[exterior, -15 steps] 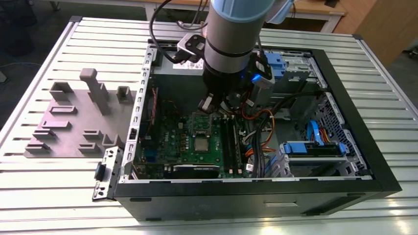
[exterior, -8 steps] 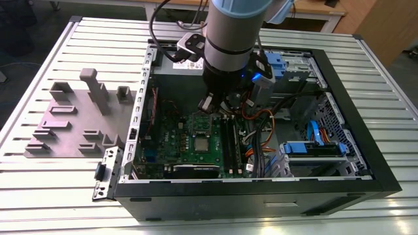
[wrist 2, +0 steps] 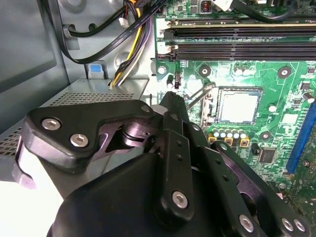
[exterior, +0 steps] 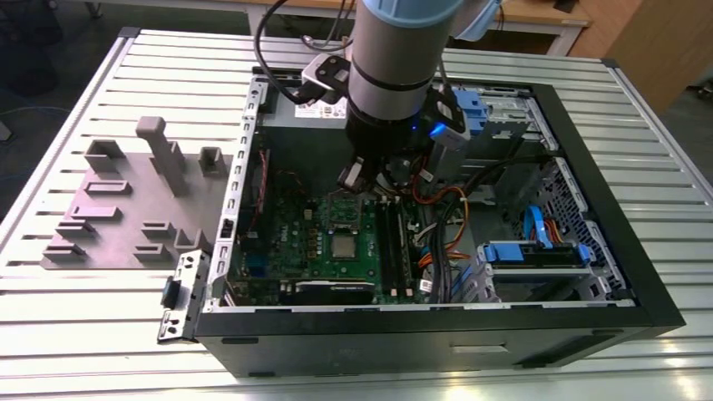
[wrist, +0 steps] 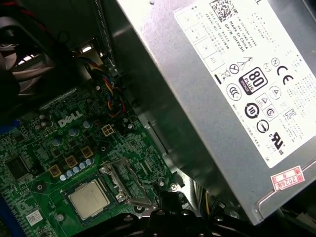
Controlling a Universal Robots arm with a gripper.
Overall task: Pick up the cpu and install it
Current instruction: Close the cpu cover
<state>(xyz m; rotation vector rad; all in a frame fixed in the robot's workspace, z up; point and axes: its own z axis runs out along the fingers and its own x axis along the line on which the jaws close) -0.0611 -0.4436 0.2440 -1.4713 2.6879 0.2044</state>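
The arm [exterior: 390,50] is a grey tube with a pale blue cap and black cables alongside. A blue light [exterior: 438,129] glows at its wrist. The gripper [wrist 2: 170,106] is matt black, linked plates held by silver screws [wrist 2: 179,199], perhaps plastic.

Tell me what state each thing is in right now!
cpu: lying flat in its socket on the motherboard.
Socket frame: swung open beside the cpu.
Computer case: side open, lying on the table.
Gripper: above the board, holding nothing visible.
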